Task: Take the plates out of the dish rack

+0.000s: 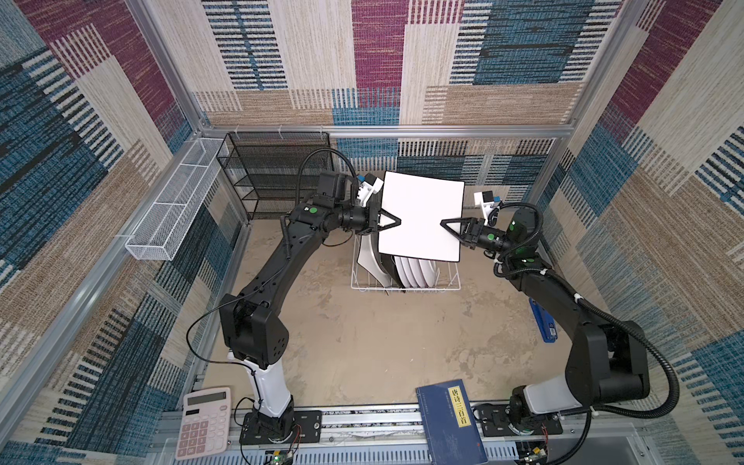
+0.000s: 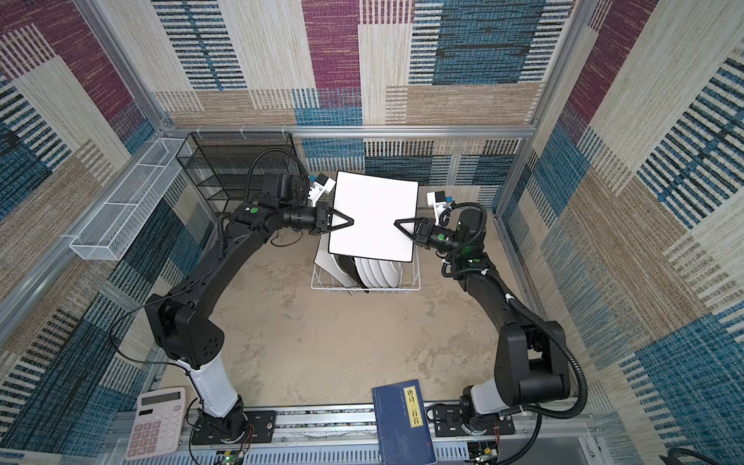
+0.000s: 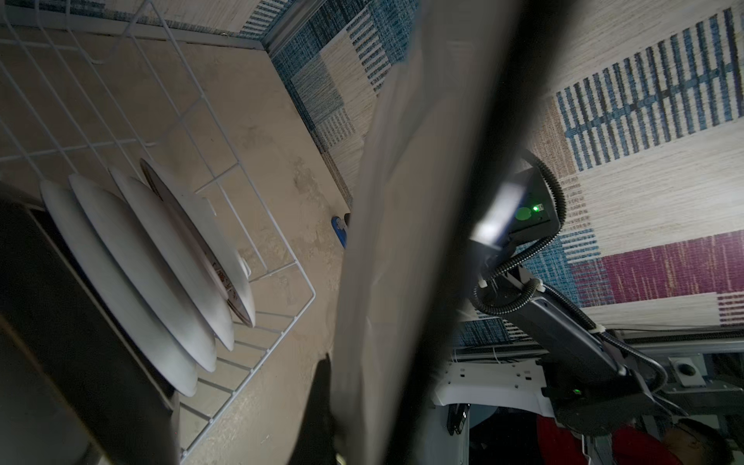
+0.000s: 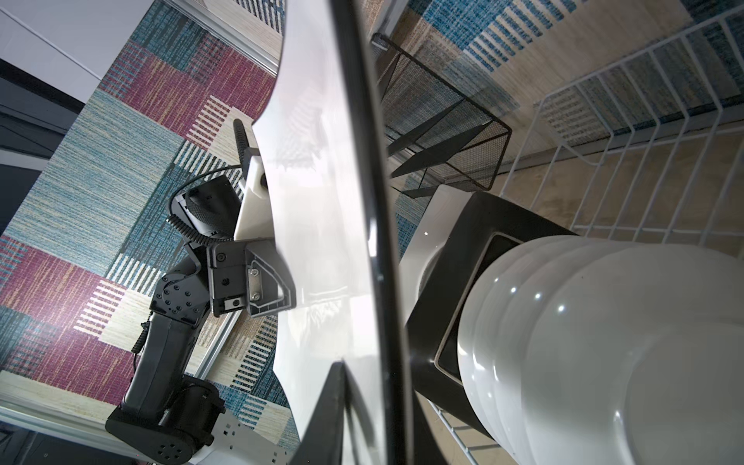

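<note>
Status: one large white square plate, the lifted square plate [image 1: 422, 217] [image 2: 374, 217], hangs between both arms above the dish rack [image 1: 402, 288] [image 2: 362, 289]. Its broad face is turned up toward the top cameras, with a slight tilt.

Left end effector [image 1: 396, 222] [image 2: 350, 222]: clamped on the plate's left edge, fingers together over the rim. The right wrist view shows this same end effector [image 4: 273, 290] gripping the far edge of the plate [image 4: 322, 201].

Right end effector [image 1: 445, 222] [image 2: 397, 222]: clamped on the opposite, right edge. In the right wrist view the plate runs edge-on between its two fingers.

Left wrist view: the lifted plate [image 3: 382, 282] is a blurred pale band close to the lens, with rack wires [image 3: 261, 277] beyond it.

Rack contents, left to right in both top views:
- second white square plate [image 1: 367, 257] [image 2: 322, 257], leaning at the left end
- black square plate [image 1: 387, 265] [image 2: 345, 267], just beside it
- round white plates [image 1: 414, 271] [image 2: 378, 271], four standing on edge, close together

The right wrist view shows the black plate [image 4: 463, 261] next to the round ones [image 4: 604, 342].

The rack sits on the worktop [image 1: 362, 342] toward the back. Black mesh shelf unit [image 1: 273, 173] and white mesh trough [image 1: 173, 205] stand to its left. Pink calculator [image 1: 205, 422] and blue book [image 1: 451, 422] lie at the front edge.
</note>
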Tool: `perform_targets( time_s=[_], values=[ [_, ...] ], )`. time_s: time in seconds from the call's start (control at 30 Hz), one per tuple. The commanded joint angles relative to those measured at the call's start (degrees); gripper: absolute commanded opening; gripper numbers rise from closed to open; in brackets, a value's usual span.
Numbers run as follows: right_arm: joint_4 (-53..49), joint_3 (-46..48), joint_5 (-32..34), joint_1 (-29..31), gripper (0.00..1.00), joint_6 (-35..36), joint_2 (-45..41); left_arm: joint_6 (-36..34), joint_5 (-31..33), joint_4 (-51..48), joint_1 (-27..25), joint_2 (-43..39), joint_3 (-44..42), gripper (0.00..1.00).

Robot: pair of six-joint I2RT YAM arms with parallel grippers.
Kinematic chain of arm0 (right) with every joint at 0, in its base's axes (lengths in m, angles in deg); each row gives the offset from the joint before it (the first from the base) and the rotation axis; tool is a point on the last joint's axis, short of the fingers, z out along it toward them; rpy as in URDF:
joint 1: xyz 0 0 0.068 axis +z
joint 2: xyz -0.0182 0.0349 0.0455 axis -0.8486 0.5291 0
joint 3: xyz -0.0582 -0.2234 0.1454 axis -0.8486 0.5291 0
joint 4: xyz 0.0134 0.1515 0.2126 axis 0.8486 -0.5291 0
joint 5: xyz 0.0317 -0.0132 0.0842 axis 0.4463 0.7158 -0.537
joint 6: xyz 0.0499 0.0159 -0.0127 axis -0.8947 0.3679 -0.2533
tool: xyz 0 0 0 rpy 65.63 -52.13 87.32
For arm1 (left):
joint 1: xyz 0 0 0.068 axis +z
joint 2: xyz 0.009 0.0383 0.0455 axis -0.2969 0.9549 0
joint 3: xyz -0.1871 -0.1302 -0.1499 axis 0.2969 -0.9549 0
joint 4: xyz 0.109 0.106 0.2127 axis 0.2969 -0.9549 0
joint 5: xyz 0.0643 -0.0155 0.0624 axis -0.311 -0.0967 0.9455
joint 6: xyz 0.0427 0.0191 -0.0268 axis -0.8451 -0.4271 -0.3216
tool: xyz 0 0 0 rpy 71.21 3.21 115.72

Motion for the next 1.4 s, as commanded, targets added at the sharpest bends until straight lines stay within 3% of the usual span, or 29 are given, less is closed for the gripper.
perform_targets(
  time_s=[0.0, 0.1, 0.17, 0.27, 0.57, 0.77, 0.87, 1.13, 1.37],
  values=[
    [5.92, 0.00, -0.65, 0.84, 0.03, -1.22, 0.10, -3.70, 1.69, 0.85, -1.05, 0.10, -0.20, 0.00],
    [5.88, 0.15, -0.23, 0.84, 0.13, -0.73, 0.06, -3.89, 2.90, 0.42, -0.89, -0.43, -0.20, 0.00],
    [4.87, 0.09, 0.91, 0.83, 0.26, 0.13, -0.35, -3.70, 4.00, 0.31, -0.74, -0.93, -0.22, 0.00],
    [1.38, -0.32, 3.73, 0.84, 0.35, 3.08, -1.36, -3.13, 4.85, 0.12, 0.15, -2.01, -0.20, 0.00],
    [-9.74, -2.38, 9.93, 0.83, 0.73, 15.53, -5.48, -4.43, 9.04, -3.19, 3.63, -7.41, 0.19, 0.00],
    [-18.26, -4.43, 12.48, 0.92, 1.00, 25.63, -7.53, -8.08, 15.75, -12.24, 6.12, -10.09, 3.95, 0.00],
    [-19.40, -4.25, 12.73, 1.39, 0.99, 28.54, -8.88, -10.61, 19.23, -18.02, 7.49, -11.03, 6.81, 0.00],
    [-20.89, -4.33, 15.91, 6.33, 0.99, 34.65, -10.44, -18.87, 36.33, -35.76, 11.30, -12.01, 19.99, 0.00],
    [-21.56, -4.56, 17.66, 11.19, 0.99, 41.40, -10.82, -23.28, 48.76, -41.88, 13.96, -14.10, 22.08, 0.00]
  ],
)
